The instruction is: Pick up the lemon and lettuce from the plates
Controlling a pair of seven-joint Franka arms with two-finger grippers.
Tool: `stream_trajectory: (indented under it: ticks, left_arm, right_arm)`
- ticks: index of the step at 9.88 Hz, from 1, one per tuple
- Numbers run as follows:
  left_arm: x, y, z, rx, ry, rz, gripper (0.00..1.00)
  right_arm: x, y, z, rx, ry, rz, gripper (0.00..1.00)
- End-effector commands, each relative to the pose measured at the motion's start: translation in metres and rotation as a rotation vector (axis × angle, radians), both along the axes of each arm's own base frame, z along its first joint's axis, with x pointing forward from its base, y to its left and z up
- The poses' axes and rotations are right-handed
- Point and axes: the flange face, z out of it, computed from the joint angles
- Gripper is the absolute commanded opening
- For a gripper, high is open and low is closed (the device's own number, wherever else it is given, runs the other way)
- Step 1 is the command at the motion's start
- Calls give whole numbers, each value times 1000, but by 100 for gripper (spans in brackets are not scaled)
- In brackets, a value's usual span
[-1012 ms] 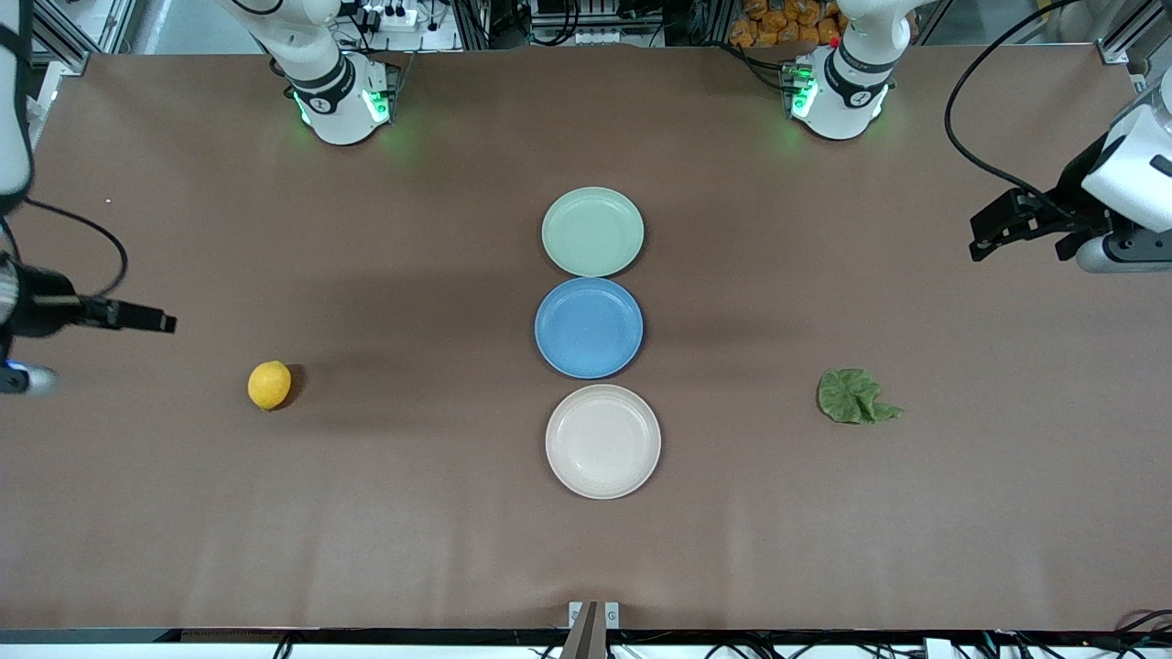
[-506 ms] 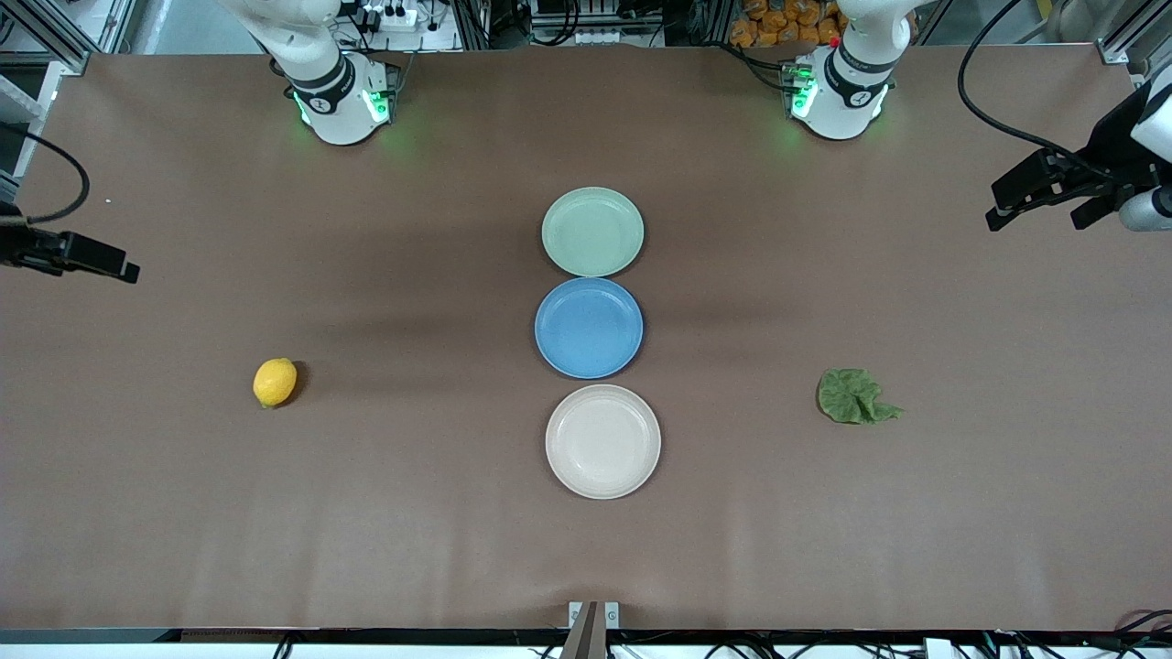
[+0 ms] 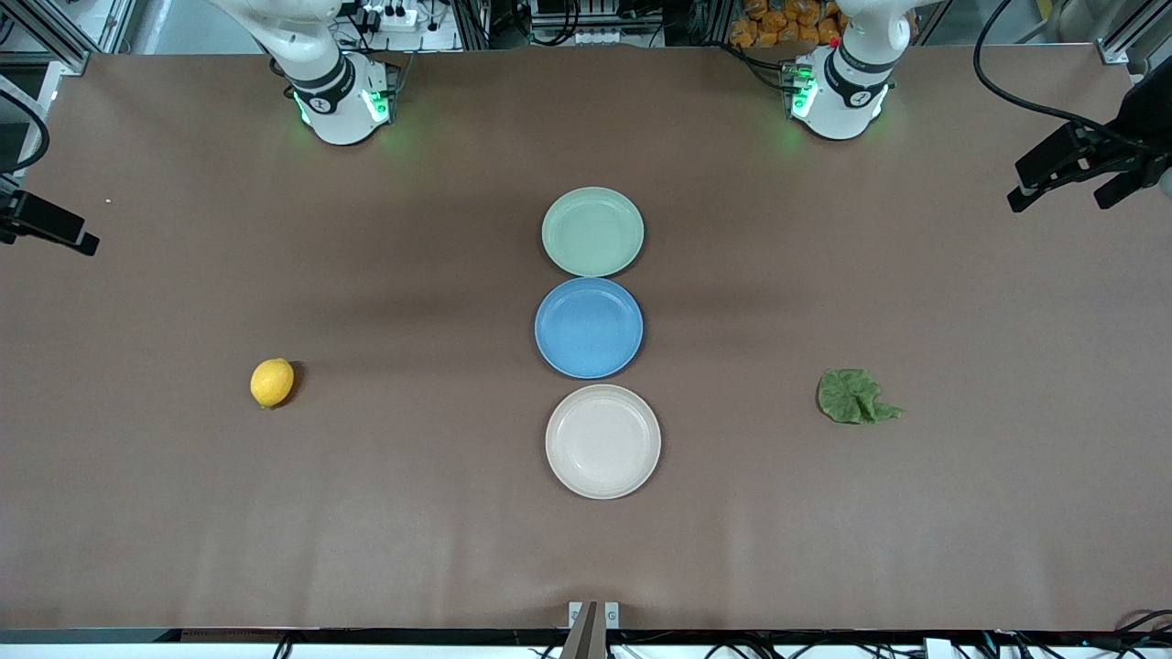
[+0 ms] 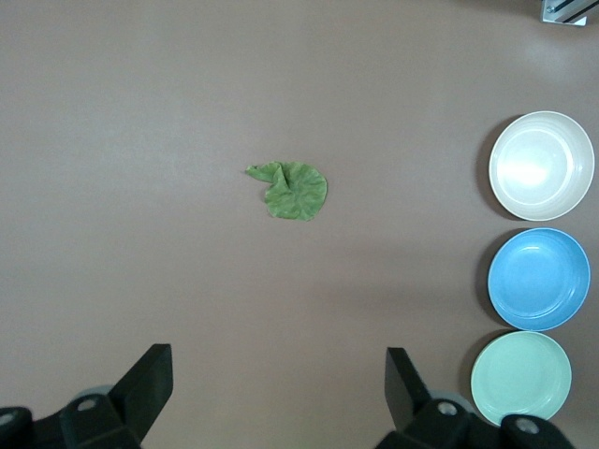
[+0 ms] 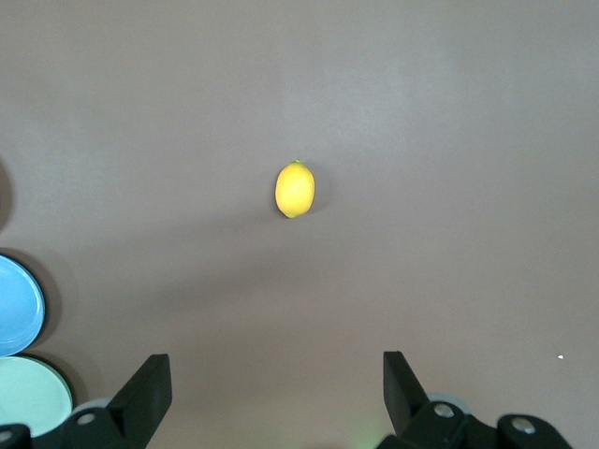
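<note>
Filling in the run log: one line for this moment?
lemon: on table | lettuce: on table | plates: empty | left pincer: open | right pincer: open

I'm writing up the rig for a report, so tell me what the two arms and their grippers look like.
Both arms are white with black joint bands, and green lights glow at their round white bases. The left gripper and the right gripper are black, with flat, blocky black fingers. A black cable loops toward each wrist. No markings can be read.
</note>
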Motion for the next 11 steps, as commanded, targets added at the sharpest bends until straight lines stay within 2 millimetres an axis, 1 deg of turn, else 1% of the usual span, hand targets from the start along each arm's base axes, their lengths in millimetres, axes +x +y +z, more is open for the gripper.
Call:
stream_trajectory:
  ticks: [1, 2, 3, 4, 7, 9, 11]
  left_arm:
    - [-6, 4, 3, -20, 8, -13, 100]
    - [-6, 0, 3, -14, 7, -32, 100]
    - [-4, 5, 2, -12, 10, -25, 100]
    - [-1, 5, -3, -12, 19, -24, 100]
    - [11, 3, -30, -9, 71, -30, 100]
    - [14, 8, -33, -10, 76, -21, 100]
    - [16, 6, -35, -11, 79, -21, 100]
  right_arm:
    - [-12, 2, 8, -14, -10, -12, 100]
    - [-12, 1, 8, -14, -11, -15, 100]
    - [-12, -2, 7, -14, -14, -21, 100]
    - [-12, 5, 11, -18, -27, -13, 100]
    - [-12, 4, 11, -20, -30, -16, 100]
    - [-11, 7, 11, -20, -32, -10, 100]
    - [-10, 16, 11, -20, -34, 5, 100]
